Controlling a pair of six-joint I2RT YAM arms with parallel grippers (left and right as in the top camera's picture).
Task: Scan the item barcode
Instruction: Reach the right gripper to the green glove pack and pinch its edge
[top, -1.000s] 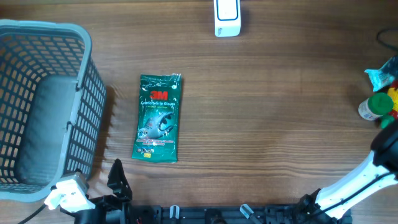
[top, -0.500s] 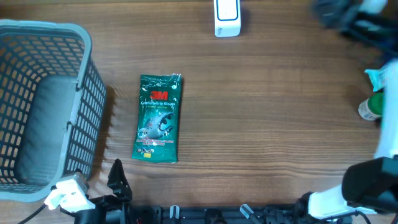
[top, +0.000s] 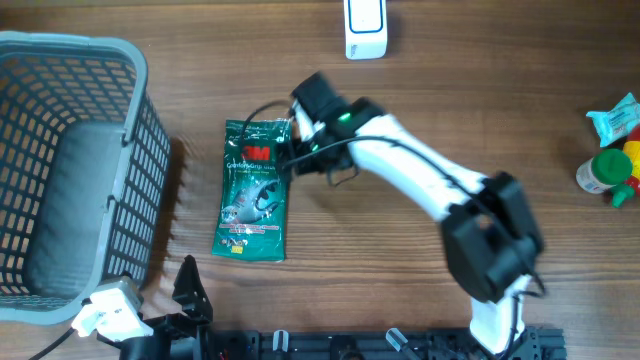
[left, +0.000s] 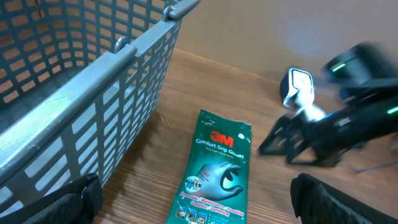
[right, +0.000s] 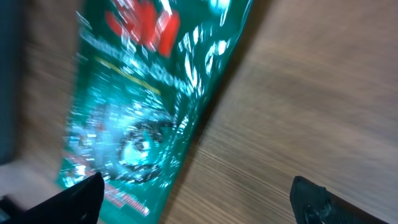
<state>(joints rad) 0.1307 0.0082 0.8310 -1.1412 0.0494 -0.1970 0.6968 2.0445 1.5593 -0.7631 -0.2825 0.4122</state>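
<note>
I see R gripper (top: 292, 152), jaws wide, just right of the glove pack (top: 255, 190) top (L gripper (top: 188, 290) wide too).

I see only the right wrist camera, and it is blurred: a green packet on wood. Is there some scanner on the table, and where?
Observer: A white device, likely the scanner, stands at the far edge of the table, beyond the green packet and to its right.
Operator: Where is my gripper over the packet?
Observer: The right gripper is open at the packet's far right corner; contact I cannot tell.
Operator: And the left arm?
Observer: The left gripper is open at the near edge, beside the grey basket.
</note>
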